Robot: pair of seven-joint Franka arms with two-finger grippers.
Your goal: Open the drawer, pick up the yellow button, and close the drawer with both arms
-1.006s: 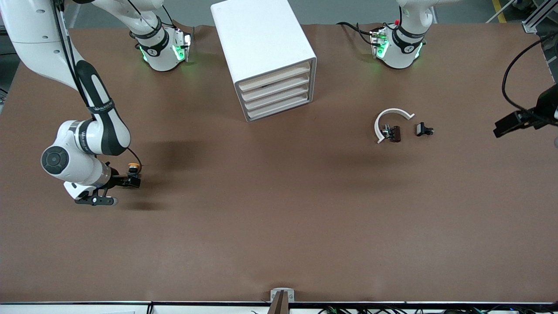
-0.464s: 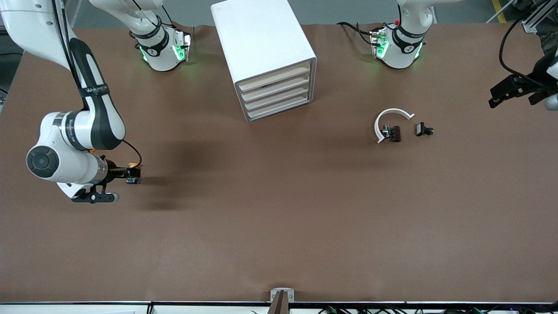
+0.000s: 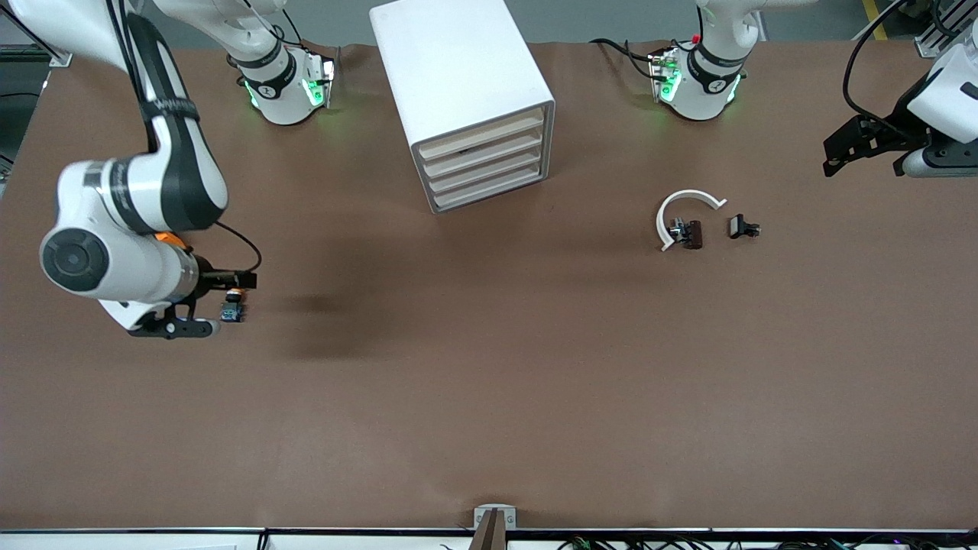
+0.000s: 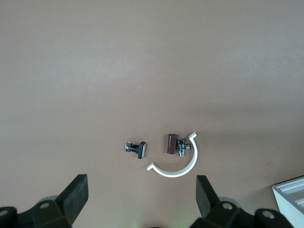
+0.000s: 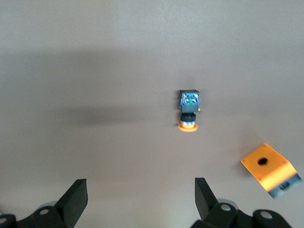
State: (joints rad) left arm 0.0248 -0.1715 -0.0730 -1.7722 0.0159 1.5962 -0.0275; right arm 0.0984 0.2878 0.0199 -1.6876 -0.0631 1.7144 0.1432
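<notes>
The button (image 3: 232,308) lies on its side on the brown table near the right arm's end, with nothing touching it. In the right wrist view its blue-black body and orange cap (image 5: 188,114) show ahead of the open fingers. My right gripper (image 3: 240,283) (image 5: 138,190) is open and empty, in the air well above the button. The white drawer cabinet (image 3: 466,92) stands between the arm bases with every drawer (image 3: 485,164) shut. My left gripper (image 3: 842,148) (image 4: 141,190) is open and empty, in the air over the left arm's end of the table.
An orange block with a hole (image 5: 270,169) lies beside the button, mostly hidden under the right arm in the front view (image 3: 170,238). A white C-shaped ring (image 3: 686,200) (image 4: 180,169), a brown part (image 3: 693,234) (image 4: 171,143) and a small black clip (image 3: 741,227) (image 4: 137,149) lie nearer the left arm.
My right gripper has let go of the button, which now lies on the table, and has lifted off it. The left gripper has moved toward the arm bases.
</notes>
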